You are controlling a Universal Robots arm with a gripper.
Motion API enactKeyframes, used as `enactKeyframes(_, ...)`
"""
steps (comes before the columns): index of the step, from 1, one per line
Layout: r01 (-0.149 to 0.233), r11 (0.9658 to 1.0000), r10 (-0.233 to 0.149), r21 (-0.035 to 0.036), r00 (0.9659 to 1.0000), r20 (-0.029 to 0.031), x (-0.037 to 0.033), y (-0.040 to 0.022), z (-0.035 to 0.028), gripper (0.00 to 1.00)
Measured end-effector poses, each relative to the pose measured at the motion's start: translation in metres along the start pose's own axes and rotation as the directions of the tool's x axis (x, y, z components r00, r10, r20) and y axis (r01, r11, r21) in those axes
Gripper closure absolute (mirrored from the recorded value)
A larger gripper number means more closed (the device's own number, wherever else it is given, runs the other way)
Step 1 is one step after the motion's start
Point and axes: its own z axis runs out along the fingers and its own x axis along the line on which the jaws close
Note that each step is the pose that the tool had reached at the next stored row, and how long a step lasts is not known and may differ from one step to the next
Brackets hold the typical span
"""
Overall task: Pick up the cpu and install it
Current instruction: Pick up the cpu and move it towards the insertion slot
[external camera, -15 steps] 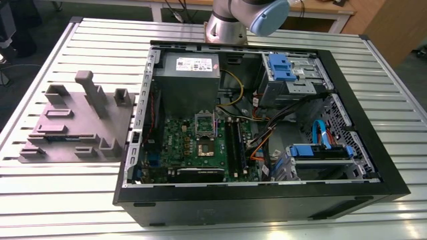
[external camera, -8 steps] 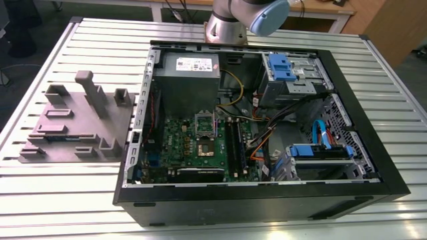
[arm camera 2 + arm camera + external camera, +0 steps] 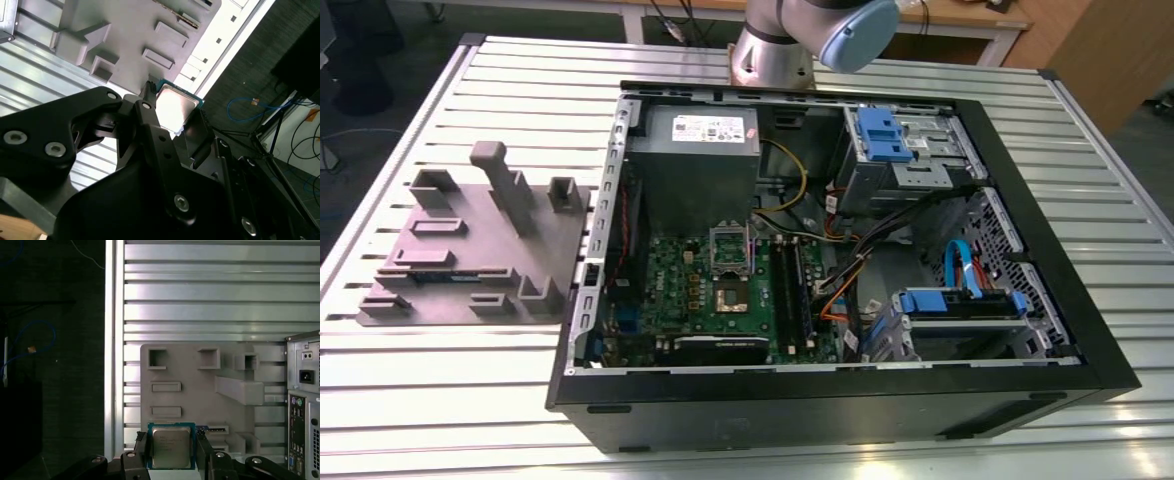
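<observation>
My pincer [image 3: 172, 454] grips the chip [image 3: 171, 444] by its edges, outside the exterior view. A loose hold could let the chip tilt or drop.

Tabletop [image 3: 440, 400]: ribbed silver metal, long parallel slats with a pale edge rail.
Floor [image 3: 60, 405]: dark, carpet-like (a blue cable [image 3: 45, 325] loops across it).
Furniture: a wooden-topped desk with a white frame [image 3: 967, 32] beyond the tabletop's far edge, and a wooden panel [image 3: 1107, 60] at the exterior view's right.
Light: bright glare across the slats in the first wrist view.
</observation>
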Motion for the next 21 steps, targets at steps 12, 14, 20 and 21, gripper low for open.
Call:
enactKeyframes(12, 0.000, 1.0000, 0.000, 0.0000, 1.0000, 0.0000, -0.0038, 0.0000, 0.0000, 0.53)
enactKeyframes(14, 0.000, 1.0000, 0.000, 0.0001, 1.0000, 0.0001, -0.0051, 0.0001, 0.0000, 0.53)
enactKeyframes(20, 0.000, 1.0000, 0.000, -0.0001, 1.0000, 0.0001, -0.0123, 0.0002, 0.0001, 0.53)
enactKeyframes(21, 0.000, 1.0000, 0.000, -0.0001, 1.0000, 0.0001, -0.0135, 0.0002, 0.0002, 0.53)
